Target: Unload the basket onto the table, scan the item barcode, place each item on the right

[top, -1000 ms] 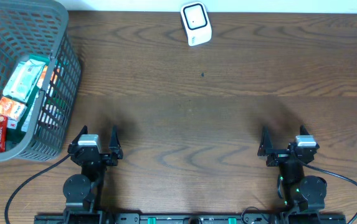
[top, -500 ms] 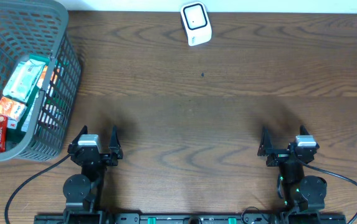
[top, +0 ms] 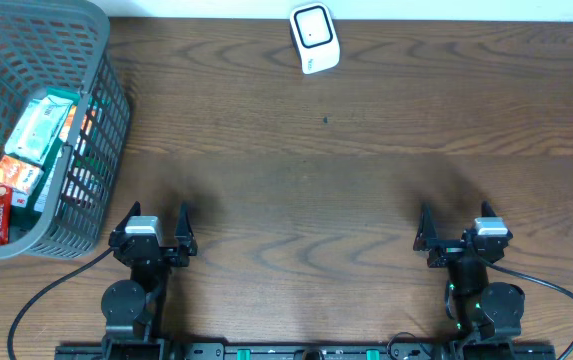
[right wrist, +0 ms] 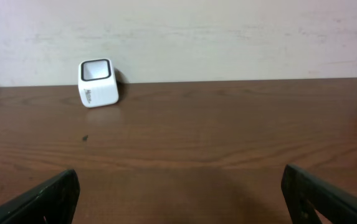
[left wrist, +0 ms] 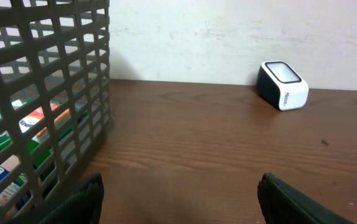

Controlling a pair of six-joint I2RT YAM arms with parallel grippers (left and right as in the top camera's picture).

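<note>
So, quick rundown: your 2 arms sit at the near edge of the table (top: 326, 180), well apart from each other. Your left claw (top: 156, 222) has its fingers spread wide with nothing between them, and your right claw (top: 451, 225) is spread wide and empty too. The items to scan are the small boxes (top: 34, 130) lying inside the grey mesh basket (top: 86, 150) at the far left, just beyond your left claw. The white scanner (top: 314, 37) stands at the far edge near the middle, dark-rimmed window on top, well apart from both claws and the basket.
</note>
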